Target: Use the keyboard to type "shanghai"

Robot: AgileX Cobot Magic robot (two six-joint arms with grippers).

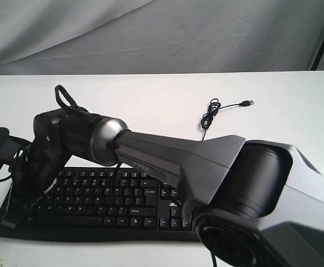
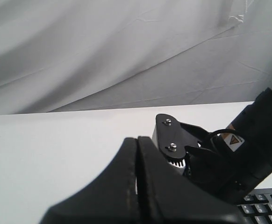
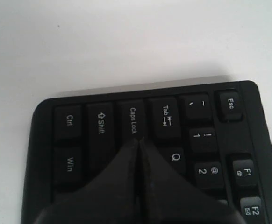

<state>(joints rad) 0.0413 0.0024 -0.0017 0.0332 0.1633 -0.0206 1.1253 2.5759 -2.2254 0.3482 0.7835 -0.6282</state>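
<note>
Room: a creased grey cloth [image 1: 151, 33] hangs behind a plain white table [image 1: 151, 94].
Keyboard: the black keyboard [image 1: 95, 200] lies flat at the table's near edge, left of the middle in the exterior view, partly hidden by the arm.
Right gripper: the right gripper [image 3: 139, 142] has its fingers pressed together with nothing between them; the tip is at the edge of the Caps Lock key [image 3: 132, 119], but contact is unclear.
Right arm: the silver-and-black right arm [image 1: 178, 158] crosses over the keyboard.
Left gripper: the left gripper [image 2: 137, 144] is closed and empty, above the white table.
Cable: a thin black USB cable [image 1: 209, 117] lies coiled beyond the keyboard.
</note>
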